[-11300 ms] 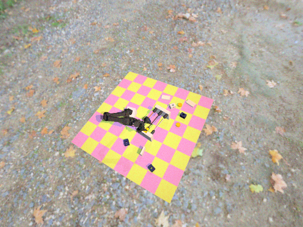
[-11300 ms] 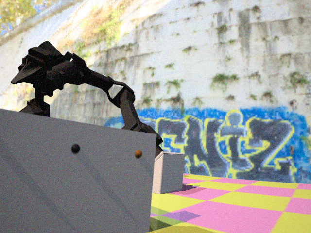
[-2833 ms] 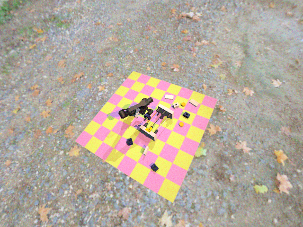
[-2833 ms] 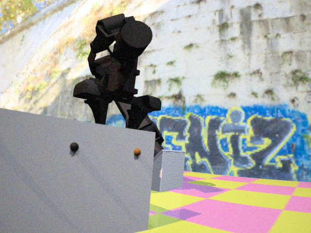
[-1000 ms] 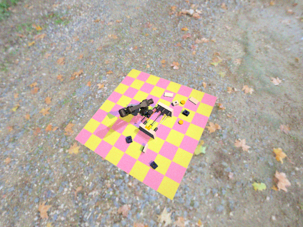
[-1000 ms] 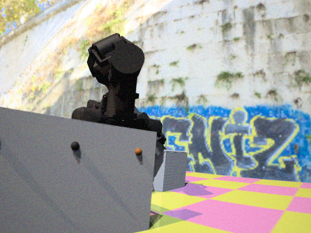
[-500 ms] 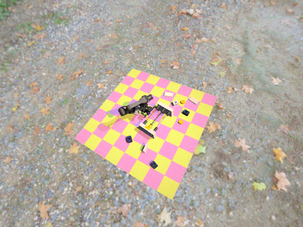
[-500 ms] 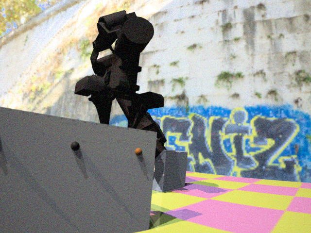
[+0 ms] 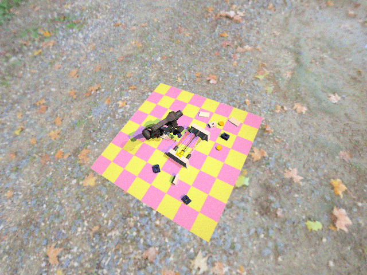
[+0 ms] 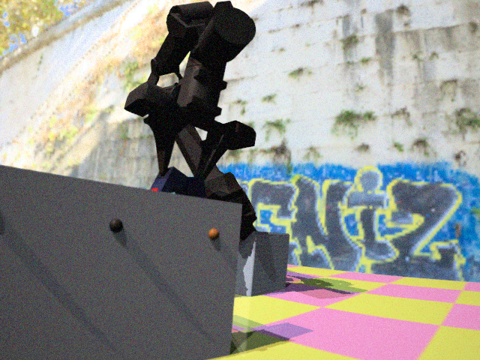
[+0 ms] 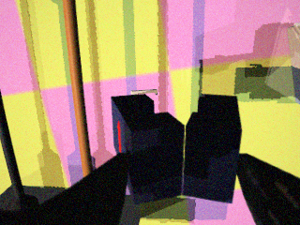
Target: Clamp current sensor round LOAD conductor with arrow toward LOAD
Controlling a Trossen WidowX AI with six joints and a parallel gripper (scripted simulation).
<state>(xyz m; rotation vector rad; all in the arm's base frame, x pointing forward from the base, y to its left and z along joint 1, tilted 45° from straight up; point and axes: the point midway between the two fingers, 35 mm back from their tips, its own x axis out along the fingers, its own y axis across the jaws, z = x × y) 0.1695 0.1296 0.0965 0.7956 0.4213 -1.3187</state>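
The split-core sensor [image 9: 179, 134] [image 10: 177, 182] [image 11: 157, 157] is a dark blue block of two halves. In the wrist view a thin seam runs between the halves, their far ends stand apart in a notch, and a red mark shows on the left side. My gripper [image 10: 183, 177] [image 11: 183, 171] is shut on the sensor, one finger on each side. The exterior view shows it held up behind the grey end panel's top edge. An orange-brown conductor [image 11: 76, 89] and a black conductor [image 11: 9, 145] run left of the sensor. No conductor is seen inside it. The LOAD marker cannot be read.
The conductors run between two end panels [image 9: 181, 160] [image 9: 204, 132]; the near panel [image 10: 116, 279] hides much in the exterior view. Dark blocks [image 9: 155, 168] [image 9: 186, 199] [image 9: 225, 136], pale blocks [image 9: 203, 114] [image 9: 234, 121] and orange discs [image 9: 218, 147] [image 9: 221, 123] lie around the rack.
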